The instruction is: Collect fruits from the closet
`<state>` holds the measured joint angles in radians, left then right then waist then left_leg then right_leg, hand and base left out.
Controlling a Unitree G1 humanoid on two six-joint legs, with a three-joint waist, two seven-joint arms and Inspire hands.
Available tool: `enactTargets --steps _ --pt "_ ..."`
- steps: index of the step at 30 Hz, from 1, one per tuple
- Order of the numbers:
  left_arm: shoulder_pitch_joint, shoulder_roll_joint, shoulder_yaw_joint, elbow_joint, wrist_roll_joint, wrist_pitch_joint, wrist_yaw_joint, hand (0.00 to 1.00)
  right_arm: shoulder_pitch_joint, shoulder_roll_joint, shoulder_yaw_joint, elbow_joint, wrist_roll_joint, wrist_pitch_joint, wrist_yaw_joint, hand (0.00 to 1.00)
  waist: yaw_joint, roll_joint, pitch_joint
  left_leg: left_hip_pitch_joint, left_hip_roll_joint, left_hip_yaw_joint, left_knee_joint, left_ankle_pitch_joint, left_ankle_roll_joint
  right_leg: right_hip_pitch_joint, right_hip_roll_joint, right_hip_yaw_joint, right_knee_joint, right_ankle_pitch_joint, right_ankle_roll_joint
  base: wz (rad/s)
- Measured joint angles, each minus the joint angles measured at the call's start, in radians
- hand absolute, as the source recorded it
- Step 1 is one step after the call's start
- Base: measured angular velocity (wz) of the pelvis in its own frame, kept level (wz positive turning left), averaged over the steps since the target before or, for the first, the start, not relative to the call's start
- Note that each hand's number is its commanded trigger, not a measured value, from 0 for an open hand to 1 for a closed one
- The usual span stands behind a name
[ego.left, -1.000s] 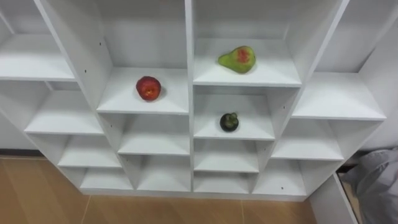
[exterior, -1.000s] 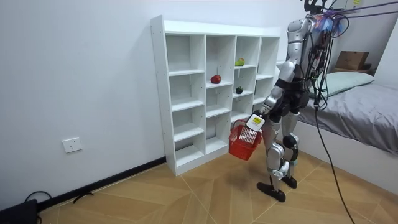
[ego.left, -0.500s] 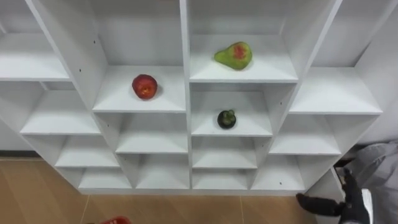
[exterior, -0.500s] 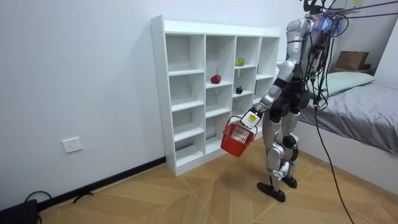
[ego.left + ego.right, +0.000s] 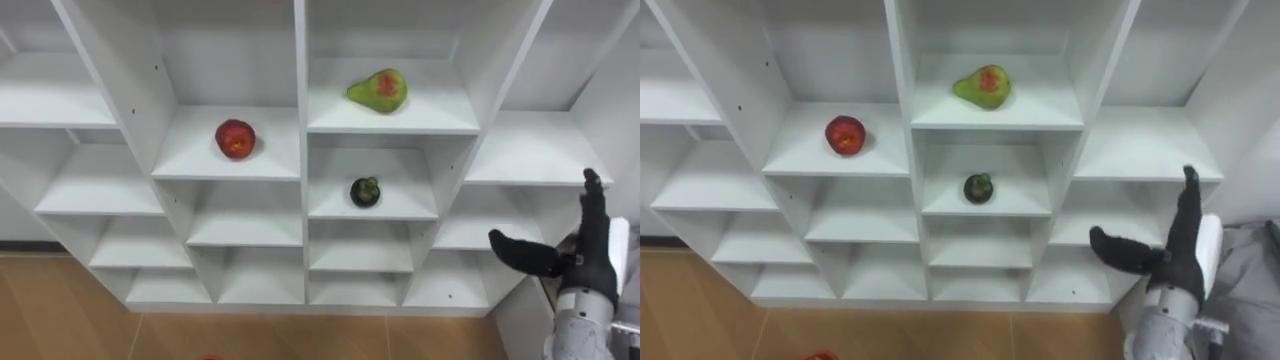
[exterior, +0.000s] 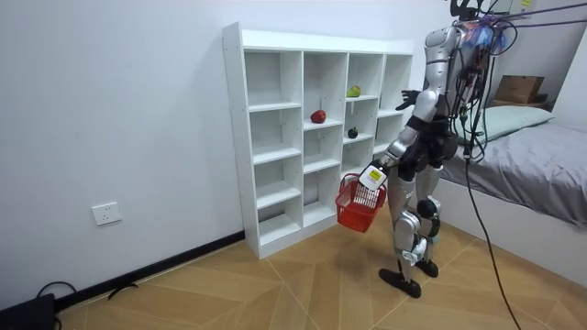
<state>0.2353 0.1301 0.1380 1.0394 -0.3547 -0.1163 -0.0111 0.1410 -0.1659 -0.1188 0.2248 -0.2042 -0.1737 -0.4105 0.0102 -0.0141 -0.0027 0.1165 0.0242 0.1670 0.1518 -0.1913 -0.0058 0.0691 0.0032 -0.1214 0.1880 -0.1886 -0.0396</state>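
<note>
Fruit nearest: small dark round fruit (image 5: pixel 366 192), up-left of right robot hand (image 5: pixel 580 255).
Right robot hand: lower right, fingers spread, empty.
Left robot hand (image 6: pixel 373 176): gripping red mesh basket (image 6: pixel 358 205).

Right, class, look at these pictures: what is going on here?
A humanoid robot stands at a white shelf unit to collect fruit. Its left hand holds a red basket low at its side. Its right hand is raised, open, toward the shelves and touches nothing. A red apple, a green pear and a small dark fruit lie in separate compartments, not yet picked.
</note>
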Motion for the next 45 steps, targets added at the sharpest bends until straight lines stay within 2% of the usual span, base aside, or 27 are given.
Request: enactTargets --steps 5,15,19,22,26,34,38,45 --pt "0.003 -0.001 -0.005 0.001 0.012 0.002 0.001 1.0 -0.001 0.0 0.022 -0.011 -0.005 0.001 0.03 0.0 0.002 0.001 0.0008 -0.001 0.0 -0.003 0.0 0.0 0.0 0.002 -0.002 -0.016 0.0 0.0 0.0 0.02" --pt "0.002 0.0 -0.006 0.005 0.024 0.002 -0.001 1.0 -0.032 -0.008 0.021 -0.107 -0.042 0.001 0.055 0.0 0.02 -0.005 0.0049 -0.004 0.0 -0.005 -0.002 0.0 0.0 0.001 -0.005 -0.017 0.0 0.0 0.0 0.0" --pt "0.0 0.0 -0.006 0.026 0.024 0.002 -0.006 1.0 -0.08 -0.015 0.022 -0.14 -0.079 0.001 0.055 0.0 0.027 -0.013 0.0069 -0.003 0.0 -0.006 -0.002 0.0 0.0 0.004 -0.003 -0.017 -0.002 0.0 0.0 0.0" --pt "-0.003 0.001 -0.004 0.043 0.019 0.002 -0.019 1.0 -0.085 -0.034 0.033 -0.173 -0.123 0.001 0.055 0.0 0.041 -0.024 0.0105 -0.008 0.0 -0.006 -0.001 0.0 0.0 -0.002 -0.004 -0.018 -0.003 0.0 0.0 0.0" --pt "-0.011 0.001 -0.004 0.043 0.017 0.004 -0.02 1.0 -0.086 -0.035 0.044 -0.187 -0.15 0.001 0.055 0.0 0.054 -0.037 0.0057 -0.023 0.0 -0.01 0.001 0.0 0.0 -0.014 -0.003 -0.02 -0.002 0.001 -0.001 0.02" --pt "-0.017 -0.003 -0.004 0.043 0.026 0.004 -0.021 1.0 -0.086 -0.037 0.063 -0.244 -0.154 0.001 0.054 0.0 0.06 -0.029 0.0073 -0.026 0.0 -0.01 0.001 0.0 0.0 -0.015 -0.003 -0.025 -0.003 0.003 -0.001 0.0" --pt "-0.025 -0.005 -0.022 0.043 0.034 0.004 -0.019 1.0 -0.107 -0.055 0.068 -0.261 -0.151 0.0 0.051 0.0 0.066 -0.03 0.0072 -0.025 -0.001 -0.01 0.001 0.0 0.0 -0.014 -0.001 -0.027 -0.002 0.003 0.0 0.0" --pt "-0.029 -0.005 -0.042 0.042 0.034 0.005 -0.018 1.0 -0.163 -0.074 0.096 -0.262 -0.151 0.001 0.05 0.0 0.07 -0.049 0.0042 -0.035 -0.002 -0.027 0.003 0.0 0.0 -0.014 -0.002 -0.044 -0.006 0.003 0.0 0.07"
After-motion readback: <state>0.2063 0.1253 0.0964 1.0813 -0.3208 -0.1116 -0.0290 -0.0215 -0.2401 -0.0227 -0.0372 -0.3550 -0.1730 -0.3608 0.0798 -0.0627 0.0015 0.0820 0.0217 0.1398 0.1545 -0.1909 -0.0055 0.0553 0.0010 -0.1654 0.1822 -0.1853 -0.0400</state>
